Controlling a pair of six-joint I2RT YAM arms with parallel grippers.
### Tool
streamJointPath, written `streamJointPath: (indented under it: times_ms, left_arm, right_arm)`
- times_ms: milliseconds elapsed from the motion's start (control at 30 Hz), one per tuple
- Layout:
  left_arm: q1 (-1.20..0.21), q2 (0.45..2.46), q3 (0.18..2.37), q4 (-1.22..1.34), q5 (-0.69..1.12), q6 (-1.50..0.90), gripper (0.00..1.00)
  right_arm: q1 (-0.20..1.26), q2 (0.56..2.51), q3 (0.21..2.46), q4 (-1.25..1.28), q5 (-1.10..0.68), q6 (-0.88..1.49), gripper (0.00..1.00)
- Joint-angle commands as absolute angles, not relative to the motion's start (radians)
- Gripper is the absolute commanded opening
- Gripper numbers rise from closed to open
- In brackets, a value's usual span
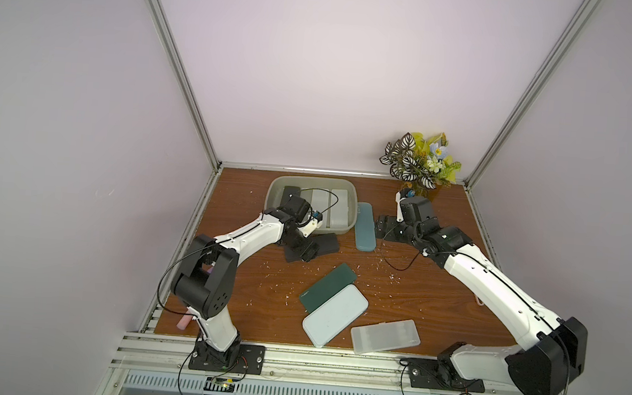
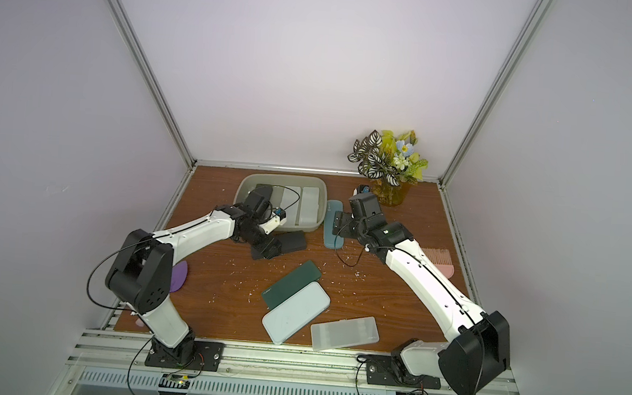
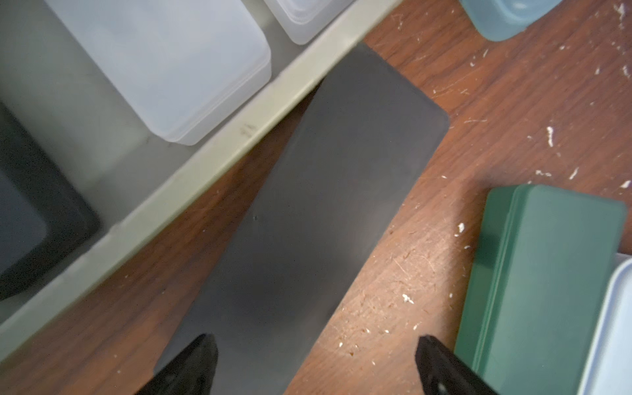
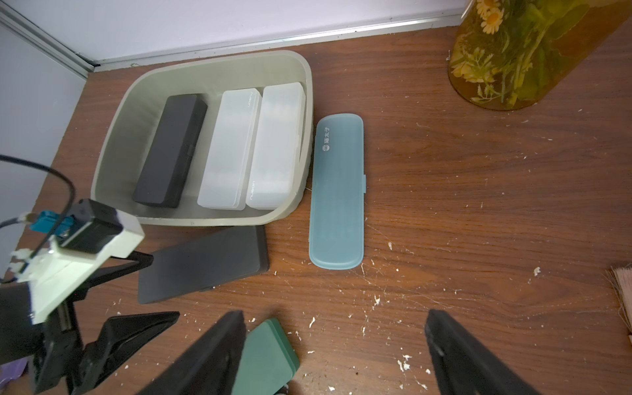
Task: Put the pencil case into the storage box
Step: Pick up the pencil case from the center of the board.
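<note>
Black pencil case [image 3: 325, 205] flat on table [image 1: 434, 292], outside storage box [image 1: 274, 197], one corner just beside box wall. Left gripper [image 3: 316, 355] low over case's end, jaws wide apart, one finger over case, other clear beside it; no grip.

Inside box: second black case [image 4: 171, 150], two frosted white cases [image 4: 232, 147] side by side.

Teal case [image 4: 337, 191] on table along box's other wall. Right gripper [image 4: 337, 328] near it, jaws spread wide, empty.

Toward front edge: dark green case [image 1: 328, 292], pale blue case [image 1: 336, 315], clear frosted case [image 1: 386, 335].
</note>
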State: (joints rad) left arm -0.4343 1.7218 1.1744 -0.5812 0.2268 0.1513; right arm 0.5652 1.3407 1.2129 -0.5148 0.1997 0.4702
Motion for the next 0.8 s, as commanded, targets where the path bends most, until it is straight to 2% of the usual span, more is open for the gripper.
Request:
streamJointPath:
  times_ms: [0,333,767]
  left_arm:
    - [-0.455,1.752,1.22,-0.609,0.198,0.198,0.92]
    - [-0.461,1.825,1.272,-0.621,0.124,0.252,0.93]
    - [-0.461,1.911,1.32,-0.639,0.161,0.272,0.94]
  right_arm:
    - [0.56,1.328,1.221,-0.494,0.194,0.451,0.9]
    - [0.556,1.343,1.225,-0.492,0.193,0.447,0.9]
    - [0.554,1.35,1.22,-0.491,0.19,0.445,0.9]
